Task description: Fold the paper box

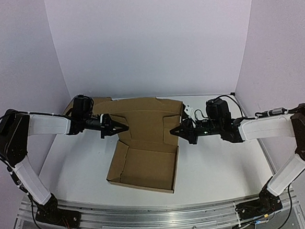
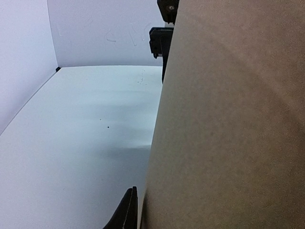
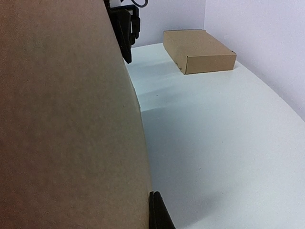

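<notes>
Your box (image 1: 145, 165) lies mid-bench (image 1: 219, 167), tray walls up at the near end, lid panel stretching away behind. Your right gripper (image 1: 174, 129) is pinched tight on the right flap - in its wrist view cardboard fills the left, with one finger (image 3: 157, 214) against its edge. Your left gripper (image 1: 124, 128) is at the left flap, one finger (image 2: 126, 212) just beside the cardboard - you cannot tell whether it grips - and the other box (image 3: 200, 47) sits behind it, far left.
</notes>
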`<action>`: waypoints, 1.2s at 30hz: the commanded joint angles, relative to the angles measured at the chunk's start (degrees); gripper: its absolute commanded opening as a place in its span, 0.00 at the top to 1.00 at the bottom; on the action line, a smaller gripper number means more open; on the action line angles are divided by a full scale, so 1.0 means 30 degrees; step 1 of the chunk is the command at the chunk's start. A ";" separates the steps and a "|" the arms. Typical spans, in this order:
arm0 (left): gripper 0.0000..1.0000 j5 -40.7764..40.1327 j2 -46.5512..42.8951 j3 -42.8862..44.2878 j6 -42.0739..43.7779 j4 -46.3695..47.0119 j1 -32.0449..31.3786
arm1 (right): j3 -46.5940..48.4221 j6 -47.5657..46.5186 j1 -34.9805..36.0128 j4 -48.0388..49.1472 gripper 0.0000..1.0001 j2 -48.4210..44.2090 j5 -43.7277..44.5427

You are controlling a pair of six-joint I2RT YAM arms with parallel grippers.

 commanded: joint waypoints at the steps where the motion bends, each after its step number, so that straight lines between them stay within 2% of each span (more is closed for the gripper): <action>1: 0.78 -0.2156 -0.0867 -0.0943 0.5205 -0.1100 -0.0642 | -0.0131 -0.2356 0.0362 -0.0690 0.97 0.0399 0.1881; 5: 0.59 -0.2290 -0.1374 -0.1502 1.0581 -0.3805 -0.0642 | 0.0217 -0.3883 0.0365 -0.2520 0.94 0.0536 0.1460; 7: 0.47 -0.2306 -0.1519 -0.1294 1.1752 -0.4965 -0.0633 | 0.0329 -0.4334 0.0372 -0.3201 0.89 0.0528 0.1394; 10: 0.34 -0.2464 -0.1887 -0.0863 1.4039 -0.7297 -0.0606 | 0.0322 -0.4824 0.0378 -0.3859 0.88 0.0323 0.1502; 15: 0.18 -0.3444 -0.2761 -0.1331 1.7371 -0.9205 -0.0209 | 0.0315 -0.5187 0.0375 -0.4514 0.85 0.0050 0.1505; 18: 0.02 -0.3965 -0.3119 -0.1507 1.9002 -1.0011 0.0432 | 0.0290 -0.5662 0.0372 -0.4930 0.84 -0.0222 0.1787; 24: 0.00 -0.4525 -0.4253 -0.1775 2.0626 -1.1223 0.1055 | -0.0087 -0.6286 0.0375 -0.5625 0.58 -0.0991 0.2713; 30: 0.00 -0.5326 -0.5660 -0.3196 2.0213 -1.0219 0.1443 | -0.0747 -0.5802 0.0347 -0.6427 0.34 -0.2306 0.4146; 34: 0.00 -0.5702 -0.6548 -0.3428 2.0003 -1.0089 0.1959 | -0.1138 -0.5320 0.0319 -0.7120 0.26 -0.3740 0.4664; 36: 0.00 -0.5942 -0.7059 -0.3676 2.0350 -1.0206 0.2272 | -0.1137 -0.5579 0.0299 -0.8543 0.23 -0.4547 0.4741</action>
